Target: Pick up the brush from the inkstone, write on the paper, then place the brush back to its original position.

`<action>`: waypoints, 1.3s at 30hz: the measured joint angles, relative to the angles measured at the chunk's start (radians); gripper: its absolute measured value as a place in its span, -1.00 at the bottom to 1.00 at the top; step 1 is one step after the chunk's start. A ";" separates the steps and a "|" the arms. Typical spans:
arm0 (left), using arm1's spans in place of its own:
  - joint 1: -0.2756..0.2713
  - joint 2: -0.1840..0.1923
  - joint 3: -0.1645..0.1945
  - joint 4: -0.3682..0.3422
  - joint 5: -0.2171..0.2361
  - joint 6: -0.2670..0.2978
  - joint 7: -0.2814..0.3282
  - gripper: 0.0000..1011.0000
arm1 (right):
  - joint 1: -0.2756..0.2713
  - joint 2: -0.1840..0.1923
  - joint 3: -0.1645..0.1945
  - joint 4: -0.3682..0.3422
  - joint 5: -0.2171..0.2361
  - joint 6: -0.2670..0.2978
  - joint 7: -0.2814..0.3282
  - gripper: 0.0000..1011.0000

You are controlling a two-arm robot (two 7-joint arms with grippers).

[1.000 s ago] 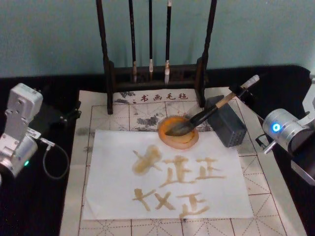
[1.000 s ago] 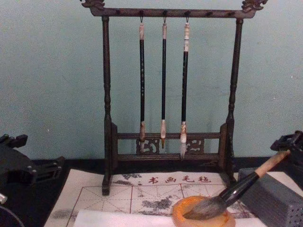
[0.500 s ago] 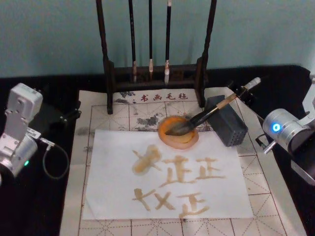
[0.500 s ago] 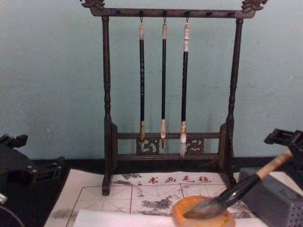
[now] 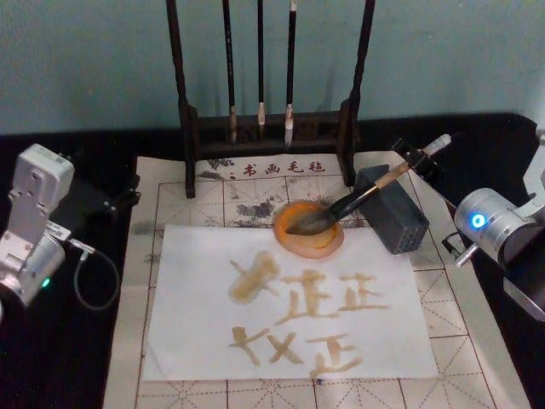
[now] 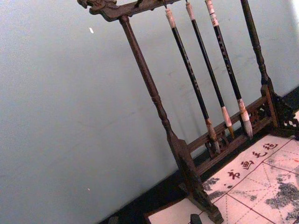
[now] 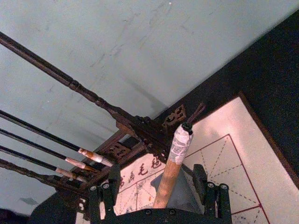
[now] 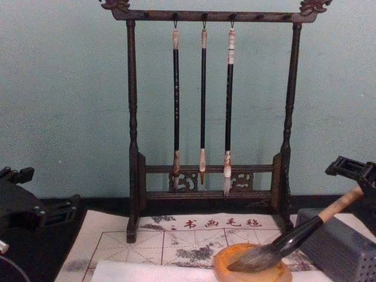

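With the brush (image 5: pixel 341 206) lying bristles in the inkstone (image 5: pixel 308 228) and handle propped on the grey block (image 5: pixel 393 211) near the surface's far right, the right gripper (image 7: pixel 161 191), jaws released around the taped top, should withdraw along the handle; left gripper (image 5: pixel 106 203) parked

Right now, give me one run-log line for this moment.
brush: bristles in inkstone, handle on grey block | paper: written | right gripper: open astride handle top | left gripper: parked left, off the mat
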 joint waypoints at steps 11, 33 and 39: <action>0.000 0.000 0.000 0.000 0.000 0.000 0.000 0.98 | -0.040 0.037 -0.006 -0.048 0.009 -0.010 0.008 0.98; 0.000 0.000 0.000 0.000 0.000 0.000 0.000 0.98 | -0.220 0.187 -0.087 -0.203 -0.468 -0.257 0.091 0.98; 0.000 0.000 0.000 0.000 0.000 0.000 0.000 0.98 | -0.215 0.226 -0.130 -0.209 -0.635 -0.277 0.104 0.98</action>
